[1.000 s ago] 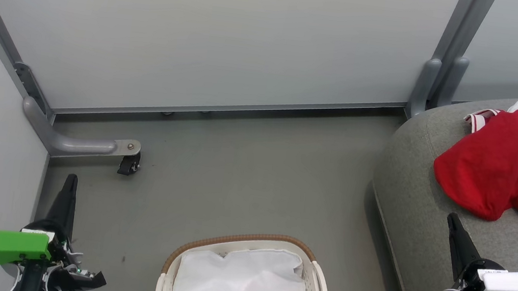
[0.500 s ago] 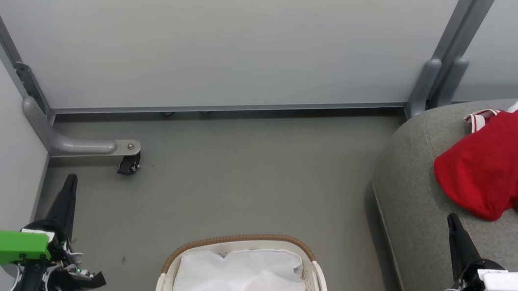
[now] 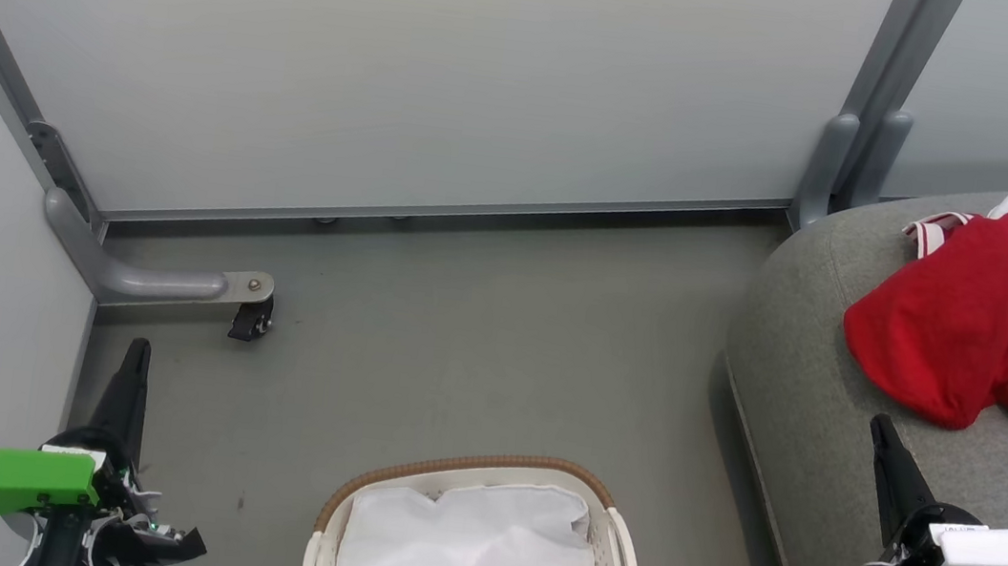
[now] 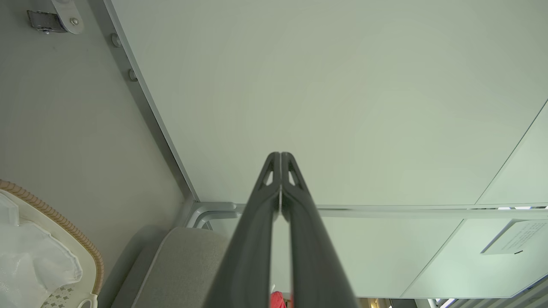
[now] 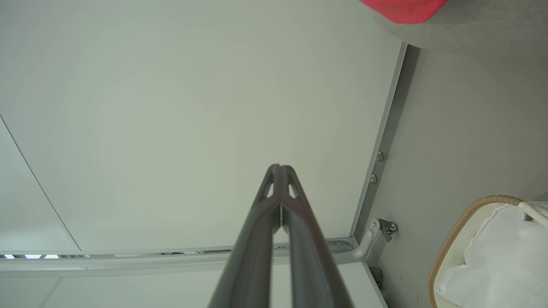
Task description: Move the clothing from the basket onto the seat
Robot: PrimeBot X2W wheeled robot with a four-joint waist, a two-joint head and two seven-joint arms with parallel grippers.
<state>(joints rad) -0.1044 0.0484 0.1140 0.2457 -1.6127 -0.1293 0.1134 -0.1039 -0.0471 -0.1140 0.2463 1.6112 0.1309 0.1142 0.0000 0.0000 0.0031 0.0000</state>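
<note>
Grey floor (image 3: 480, 319) meets pale partition walls (image 3: 396, 68) ahead of me, the basket (image 3: 462, 466) at bottom centre shows its white liner (image 3: 471, 548), the red clothing (image 3: 981, 313) lies on the seat (image 3: 797, 406) at upper right, and my left claw (image 3: 136, 353) and right claw (image 3: 881, 435) are both closed and empty.

Ahead of my left gripper (image 3: 136, 353) I see a grey floor (image 3: 459, 335) running to pale panel walls (image 3: 396, 68) in grey metal frames (image 3: 436, 210). A caster (image 3: 250, 321) sits near it, ahead and rightward; a grey post (image 3: 841, 161) stands well beyond my right gripper (image 3: 881, 435). Light is soft, even.
</note>
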